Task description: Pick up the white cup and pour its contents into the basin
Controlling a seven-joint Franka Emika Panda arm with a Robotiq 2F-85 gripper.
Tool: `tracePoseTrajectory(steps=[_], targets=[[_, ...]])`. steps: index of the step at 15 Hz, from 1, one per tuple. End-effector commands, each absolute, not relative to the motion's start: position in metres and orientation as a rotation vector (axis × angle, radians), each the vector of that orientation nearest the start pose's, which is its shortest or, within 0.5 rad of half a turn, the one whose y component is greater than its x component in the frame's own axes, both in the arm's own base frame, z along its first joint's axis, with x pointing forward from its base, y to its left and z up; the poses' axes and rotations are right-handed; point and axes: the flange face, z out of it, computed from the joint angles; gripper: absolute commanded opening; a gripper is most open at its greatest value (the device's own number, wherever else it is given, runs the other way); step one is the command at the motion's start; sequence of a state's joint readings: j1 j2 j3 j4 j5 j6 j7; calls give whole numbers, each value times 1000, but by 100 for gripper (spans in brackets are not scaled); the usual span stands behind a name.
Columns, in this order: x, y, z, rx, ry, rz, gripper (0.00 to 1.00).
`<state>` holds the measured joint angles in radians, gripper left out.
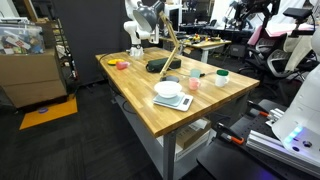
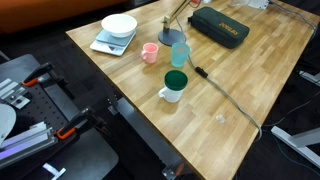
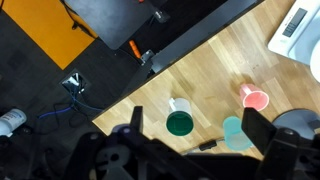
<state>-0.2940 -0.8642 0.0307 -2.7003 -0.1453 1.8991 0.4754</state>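
Note:
The white cup has a green inside and a small handle. It stands upright near the table's edge and shows in both exterior views. My gripper is open and empty, high above the cups, with the white cup between its fingers in the wrist view. The soft case is a dark, low shape further back on the table. It also shows in an exterior view. It is out of the wrist view.
A teal tumbler and a pink cup stand close beside the white cup. A white bowl sits on a flat white base. A small pink-orange dish lies far back. A grey cable crosses the table.

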Motion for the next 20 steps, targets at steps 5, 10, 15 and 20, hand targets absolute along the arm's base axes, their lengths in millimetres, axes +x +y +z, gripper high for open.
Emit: tracePoseTrajectory(steps=[5,10,15,20], targets=[[298,-108,444,-3111,1115,-23,100],[325,-138,392,-2996,1113,38,100],[328,-140,376,-3012,1118,57,100],[326,-138,382,-3014,1115,27,100]])
